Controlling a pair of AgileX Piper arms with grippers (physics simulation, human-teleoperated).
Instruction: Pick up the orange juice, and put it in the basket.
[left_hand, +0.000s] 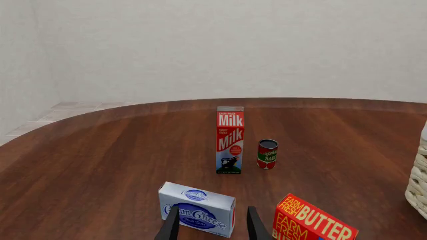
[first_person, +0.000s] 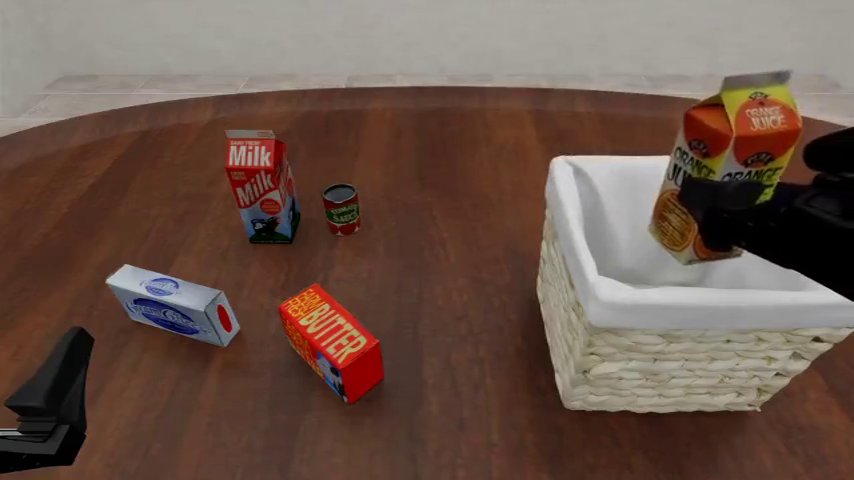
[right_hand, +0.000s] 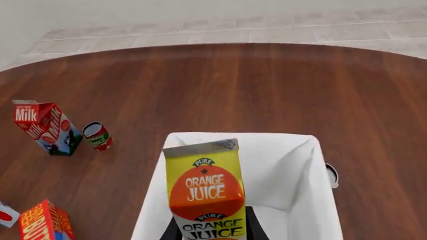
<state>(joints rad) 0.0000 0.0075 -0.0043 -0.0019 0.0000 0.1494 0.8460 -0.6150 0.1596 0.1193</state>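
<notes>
left wrist view: nearest the camera, the left gripper (left_hand: 212, 226) shows two dark fingers spread apart with nothing between them. just past them lies a cream cheese box (left_hand: 197, 209), with the butter box (left_hand: 312, 222) at its 3 o'clock. farther on the wooden table (left_hand: 100, 155) the milk carton (left_hand: 230, 140) stands upright, a small can (left_hand: 267, 154) just beside it at 3 o'clock. a bit of the basket (left_hand: 419, 185) shows at the edge.

front view: the left gripper (first_person: 47, 405) sits low at 7 o'clock, above bare table. the basket (first_person: 667, 360) stands at 4 o'clock. the right gripper (first_person: 714, 215) clamps the orange juice (first_person: 727, 165) around its lower half, holding it tilted in the air over the basket's far right part, its base about level with the white liner rim.

right wrist view: the orange juice (right_hand: 205, 190) fills the near centre, fingers closed on it below, the basket's liner (right_hand: 287, 175) under it. milk carton (right_hand: 47, 127) and can (right_hand: 97, 136) lie at 9 o'clock, butter box (right_hand: 45, 222) at 8 o'clock.
</notes>
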